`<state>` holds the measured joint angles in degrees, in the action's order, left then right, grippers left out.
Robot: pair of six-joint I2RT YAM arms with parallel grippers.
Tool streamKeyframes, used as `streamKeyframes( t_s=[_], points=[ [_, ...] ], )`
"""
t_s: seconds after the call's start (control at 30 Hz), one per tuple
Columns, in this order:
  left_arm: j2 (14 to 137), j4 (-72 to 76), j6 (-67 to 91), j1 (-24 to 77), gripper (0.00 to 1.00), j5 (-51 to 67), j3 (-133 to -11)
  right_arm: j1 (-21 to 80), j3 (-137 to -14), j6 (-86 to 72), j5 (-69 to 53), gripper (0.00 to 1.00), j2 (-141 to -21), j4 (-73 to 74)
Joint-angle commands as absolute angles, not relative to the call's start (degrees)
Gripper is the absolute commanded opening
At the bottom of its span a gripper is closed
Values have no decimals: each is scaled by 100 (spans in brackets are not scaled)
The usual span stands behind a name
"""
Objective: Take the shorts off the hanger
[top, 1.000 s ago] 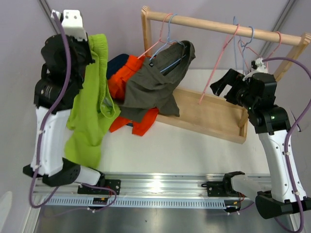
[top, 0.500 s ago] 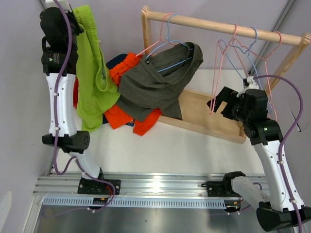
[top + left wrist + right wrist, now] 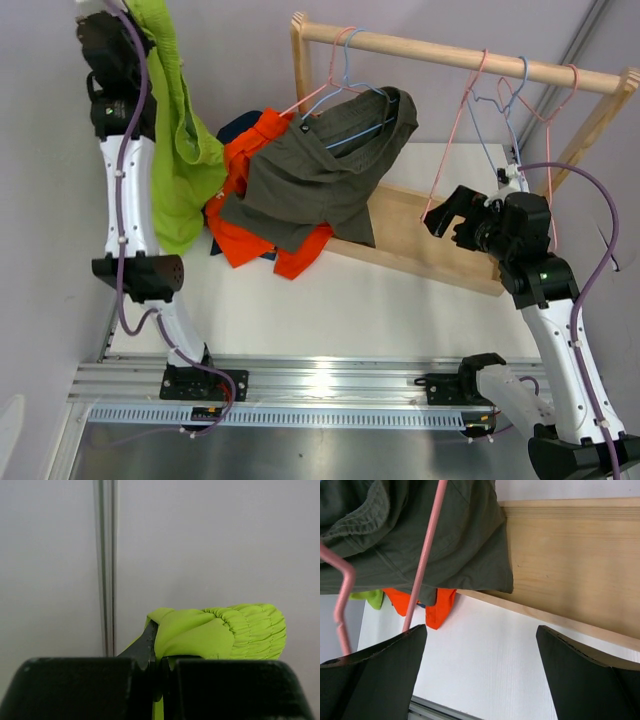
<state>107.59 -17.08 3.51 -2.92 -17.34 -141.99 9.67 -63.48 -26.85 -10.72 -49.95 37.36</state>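
We see a pale grey wall [image 3: 240,70] behind a white table [image 3: 390,310]. A wooden rack [image 3: 430,47] stands on it, and a metal rail [image 3: 330,378] runs along its near edge.

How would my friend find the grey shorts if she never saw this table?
Look at the wooden rack at the back of the table. Near its left end, the grey shorts droop from the hangers. They are the only pair on hangers: the orange shorts lie on the table beneath them, and the lime green shorts dangle from the left gripper.
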Motion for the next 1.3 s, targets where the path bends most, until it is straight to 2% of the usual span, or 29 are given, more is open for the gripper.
streamKeyframes(
  t_s=[0.0,0.17,0.2,0.23,0.27,0.33,0.4,0.5,0.67,0.83,1.0,1.13,1.27],
  points=[
    [11451,-1555,685,-316,0,-1319,-13914,958,-6416,-2532,-1301,99,-4843,3445],
    [11593,-1573,896,-316,1,-1301,-13098,967,-6609,-2470,-1608,100,-4615,3384],
    [11584,-1634,983,-316,5,-1318,-13000,967,-6662,-2487,-1791,99,-4553,3314],
    [11549,-1800,1045,-316,13,-1310,-12755,967,-6706,-2479,-1923,99,-4535,3261],
    [11514,-1932,1107,-316,57,-1257,-12701,984,-6767,-2487,-2047,99,-4526,3200],
    [11347,-2300,1291,-325,99,-1056,-12447,1002,-7030,-2540,-2442,99,-4570,3050],
    [10937,-2417,1493,-316,99,-976,-12218,1098,-7433,-2619,-2749,99,-4736,2962],
    [9937,-2198,1669,-273,99,-879,-10868,1449,-7986,-2680,-2935,99,-4921,2795],
    [8484,-2083,1495,-1,99,-738,-9321,2301,-8805,-2716,-2752,99,-5404,2707],
    [7105,-2329,1380,299,99,-589,-8168,2645,-9587,-2865,-2646,98,-5940,2707],
    [5987,-2373,1222,351,99,-141,-6980,2961,-9746,-2944,-2400,97,-6450,2066],
    [5257,-2320,1169,422,99,-53,-5855,3304,-10352,-2664,-1882,93,-7328,2013],
    [4817,-2242,1195,431,99,-44,-5205,3437,-11125,-2443,-1319,81,-8242,1969]
  ],
)
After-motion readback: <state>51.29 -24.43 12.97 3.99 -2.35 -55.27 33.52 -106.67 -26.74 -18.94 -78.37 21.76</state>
